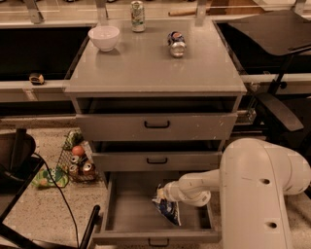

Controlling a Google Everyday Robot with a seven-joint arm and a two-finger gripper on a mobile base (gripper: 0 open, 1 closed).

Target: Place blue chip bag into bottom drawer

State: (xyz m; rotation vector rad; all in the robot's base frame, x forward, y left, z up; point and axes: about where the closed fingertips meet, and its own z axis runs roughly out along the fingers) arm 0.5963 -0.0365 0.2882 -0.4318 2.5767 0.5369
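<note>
The bottom drawer is pulled open at the foot of the grey cabinet; its black handle shows at the front edge. The blue chip bag, dark blue with white patches, stands tilted inside the drawer right of the middle, its lower end at or near the drawer floor. My gripper is at the end of the white arm that reaches in from the right, directly at the bag's top edge. The arm's big white body fills the lower right and hides the tip of the drawer's front right corner.
The two upper drawers are shut. On the cabinet top stand a white bowl, an upright can and a small blue-and-silver can lying down. A wire basket sits on the floor to the left, near a black chair.
</note>
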